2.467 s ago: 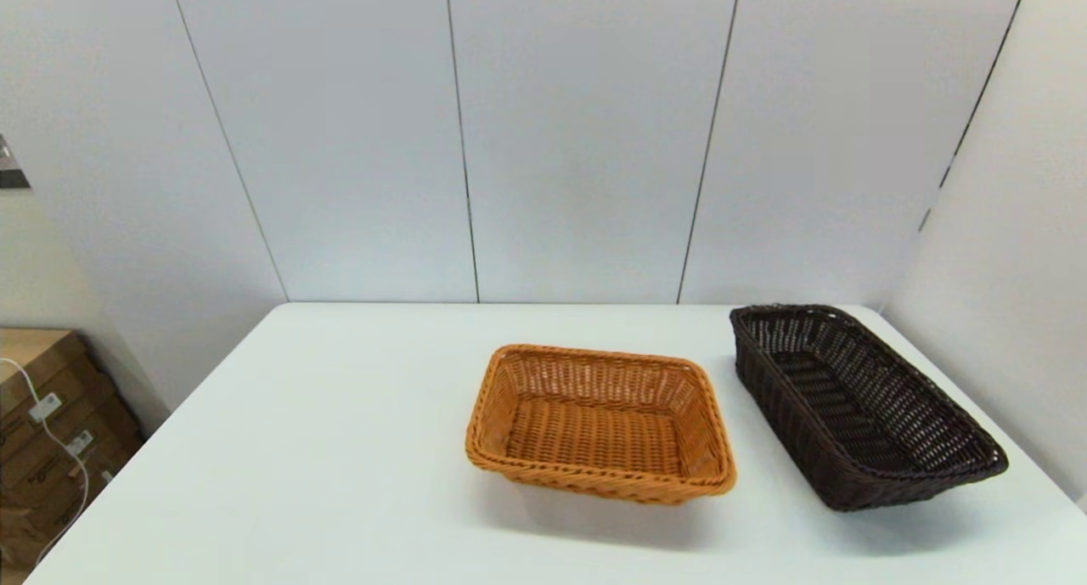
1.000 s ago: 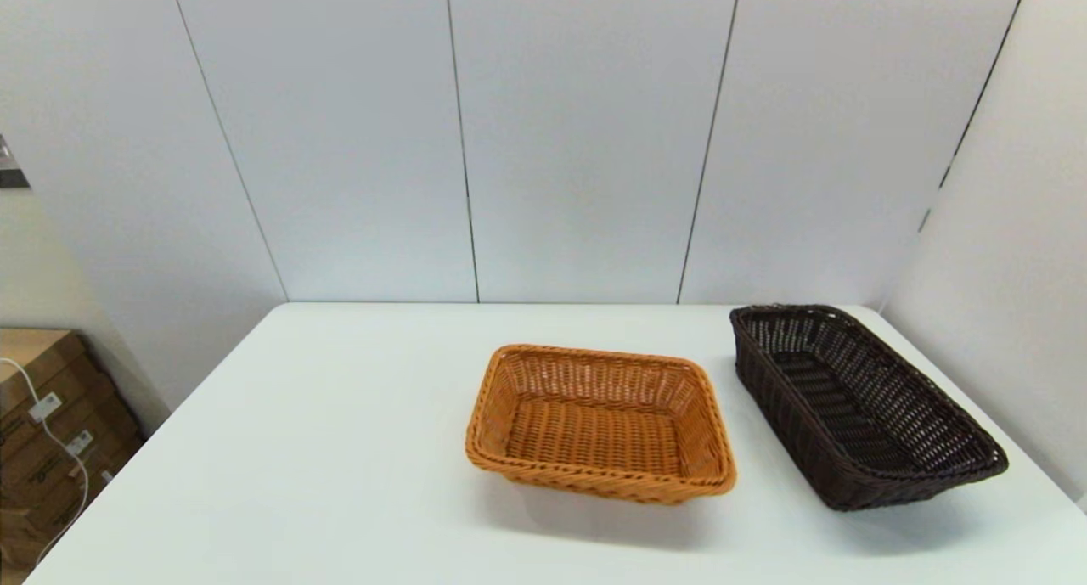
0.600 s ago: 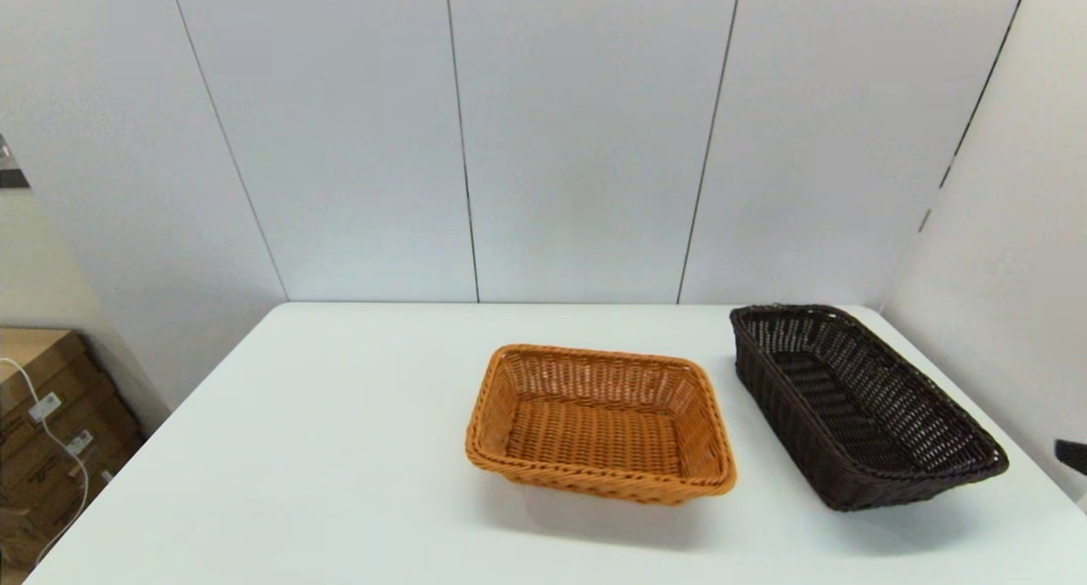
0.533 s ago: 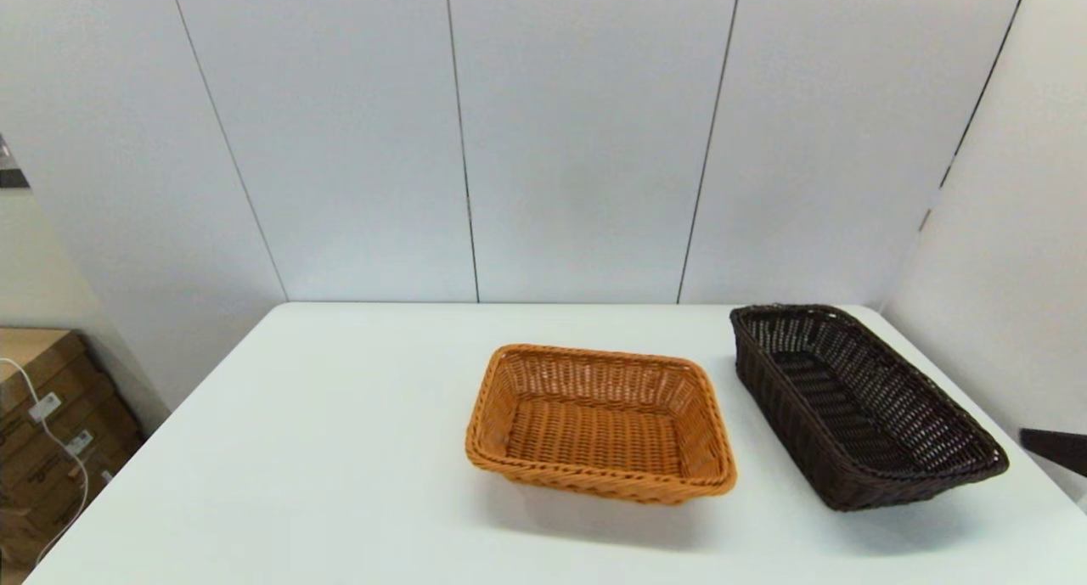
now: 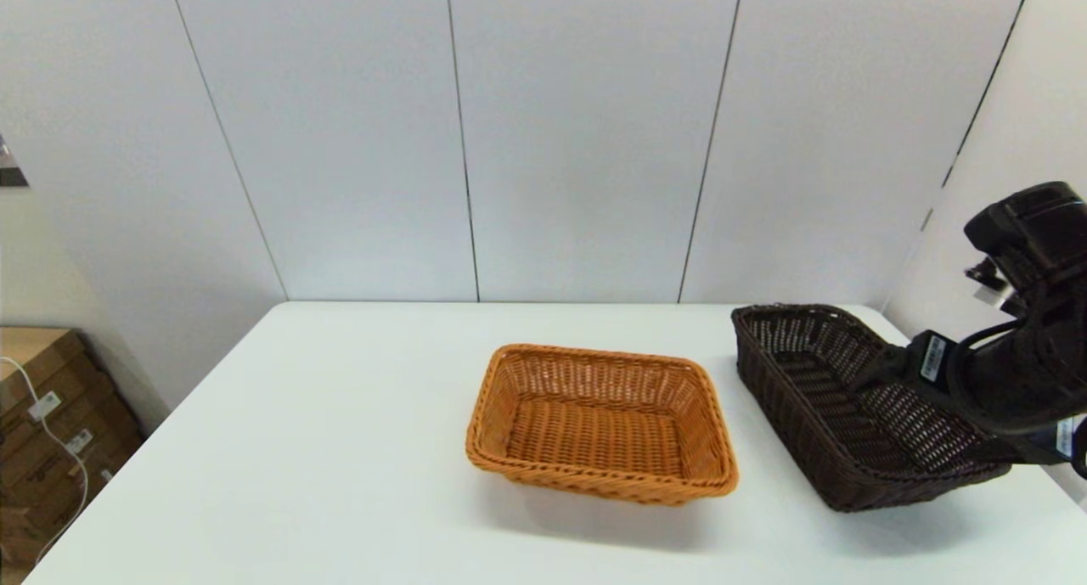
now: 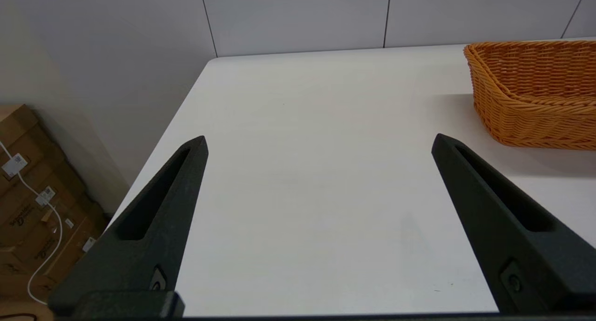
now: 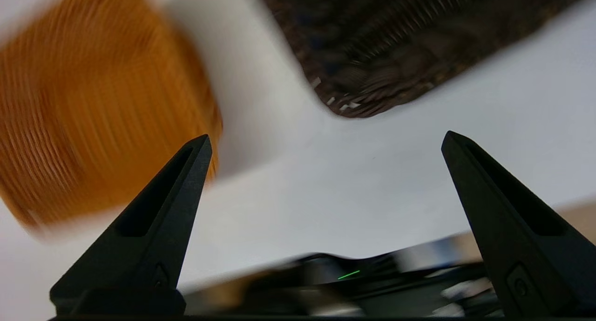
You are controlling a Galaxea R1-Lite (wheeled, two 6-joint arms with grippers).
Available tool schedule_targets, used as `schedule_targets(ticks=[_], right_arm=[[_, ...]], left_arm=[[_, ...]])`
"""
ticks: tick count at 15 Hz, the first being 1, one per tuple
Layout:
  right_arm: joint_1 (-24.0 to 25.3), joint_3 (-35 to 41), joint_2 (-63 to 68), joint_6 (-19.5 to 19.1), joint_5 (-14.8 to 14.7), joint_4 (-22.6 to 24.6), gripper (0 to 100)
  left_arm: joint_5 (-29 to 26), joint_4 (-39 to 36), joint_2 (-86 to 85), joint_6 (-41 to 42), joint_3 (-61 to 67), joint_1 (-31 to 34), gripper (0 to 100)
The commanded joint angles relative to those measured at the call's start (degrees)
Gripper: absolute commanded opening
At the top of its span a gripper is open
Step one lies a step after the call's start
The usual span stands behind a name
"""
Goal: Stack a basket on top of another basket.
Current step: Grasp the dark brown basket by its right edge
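Observation:
The dark brown basket (image 5: 815, 390) lies lengthwise at the table's right side. The orange basket (image 5: 599, 419) sits left of it, near the middle, with a gap between them. My right arm (image 5: 1010, 373) reaches in from the right edge and hangs over the dark basket's near right part, hiding that rim. In the right wrist view my right gripper (image 7: 326, 135) is open and holds nothing; the dark basket (image 7: 396, 46) and orange basket (image 7: 93, 125) blur beyond it. My left gripper (image 6: 320, 137) is open over bare table, left of the orange basket (image 6: 531, 92).
The white table (image 5: 340, 449) ends at grey wall panels behind and on the right. Cardboard boxes (image 5: 42, 432) with a white cable stand on the floor beyond the table's left edge.
My right arm has swung in from the right edge and now hangs over the dark basket's near right side. Neither basket has moved.

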State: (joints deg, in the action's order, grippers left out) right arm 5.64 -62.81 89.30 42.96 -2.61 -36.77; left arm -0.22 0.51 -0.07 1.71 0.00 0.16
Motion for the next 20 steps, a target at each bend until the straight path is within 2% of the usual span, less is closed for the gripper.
schedule_targets(ticks=[1, 3, 5, 13, 17, 20], right_arm=[[-10.74, -3.64, 6.77, 14.70, -0.12, -1.91, 100], [-15.75, -3.64, 7.74, 15.93, 0.06, -1.91, 100], [-17.77, -3.55, 10.20, 16.45, 0.41, -1.99, 100], [-17.86, -0.12, 15.29, 17.86, -0.20, -1.38, 100], [-17.60, 1.37, 19.86, 18.21, 0.32, 1.70, 100], [-17.60, 1.37, 21.01, 18.30, 1.91, 1.70, 100]], left_arm=[[0.04, 0.02, 0.07, 0.05, 0.09, 0.02, 100], [-0.04, 0.02, 0.07, 0.05, 0.09, 0.02, 100], [0.04, 0.02, 0.07, 0.05, 0.09, 0.02, 100], [0.04, 0.02, 0.07, 0.05, 0.09, 0.02, 100], [0.04, 0.02, 0.07, 0.05, 0.09, 0.02, 100], [0.04, 0.02, 0.07, 0.05, 0.09, 0.02, 100]])
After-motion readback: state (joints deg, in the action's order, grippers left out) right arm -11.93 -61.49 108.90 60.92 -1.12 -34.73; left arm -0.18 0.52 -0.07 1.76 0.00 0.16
